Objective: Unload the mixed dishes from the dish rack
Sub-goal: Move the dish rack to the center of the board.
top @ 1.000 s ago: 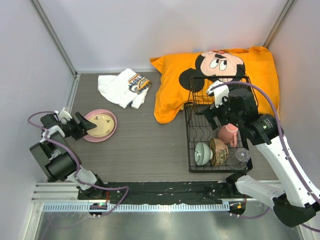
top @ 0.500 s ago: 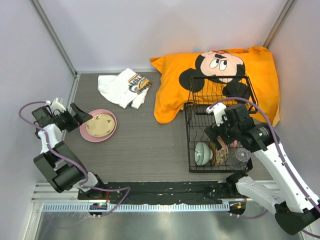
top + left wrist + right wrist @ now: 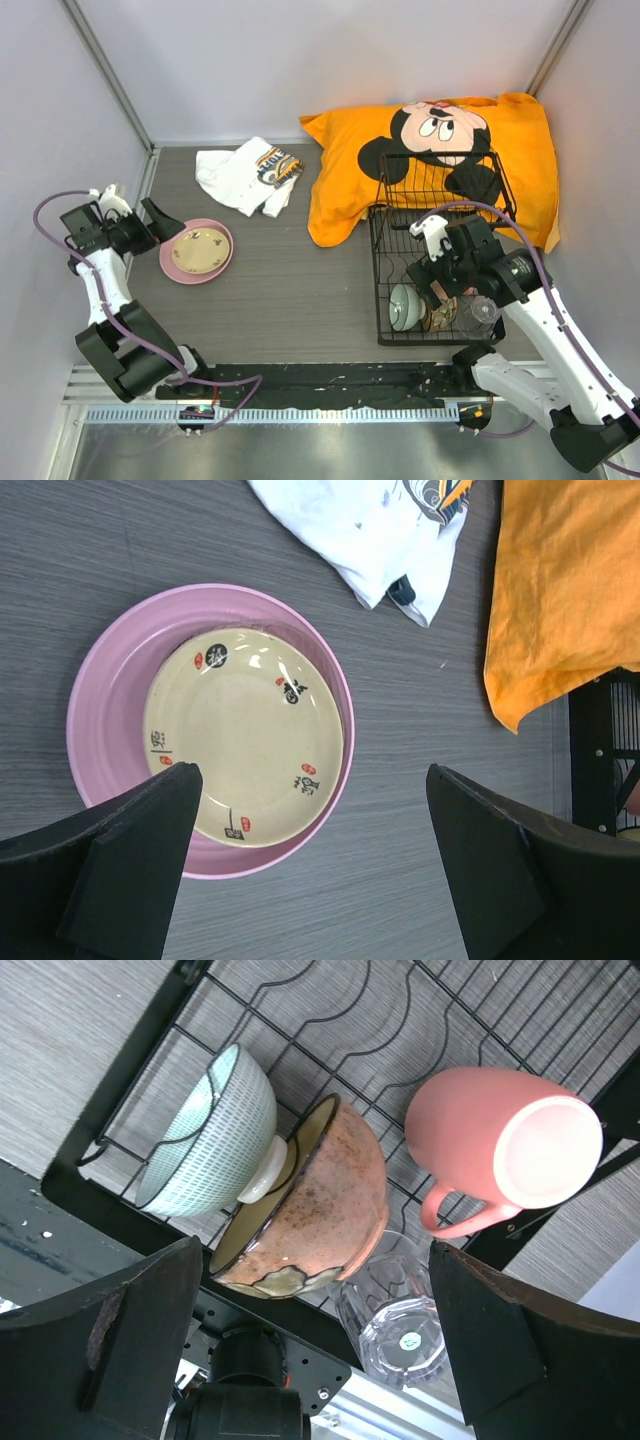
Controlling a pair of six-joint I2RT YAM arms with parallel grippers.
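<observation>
while the pink plate (image 3: pixel 110 650) lies loaded with the tan plate beneath the wide-open, empty left end effector (image 3: pixel 311 771), the right end effector (image 3: pixel 312 1252), equally spread and empty, hangs over the racked brown patterned bowl (image 3: pixel 310 1200); next it should straddle the bowl's rim.

The desk (image 3: pixel 100 540) is matt grey wood grain, the dish rack (image 3: pixel 400 240) thin black wire. The tan speckled plate (image 3: pixel 245 735) and pink plate (image 3: pixel 105 680) gleam, glazed; the pillow (image 3: pixel 345 190) is cloth.

Lab test cell: plain grey wall panels (image 3: pixel 300 60) (aluminium-framed), arms bolted to rail (image 3: pixel 300 412), household props staged on worktop (image 3: pixel 290 290).
</observation>
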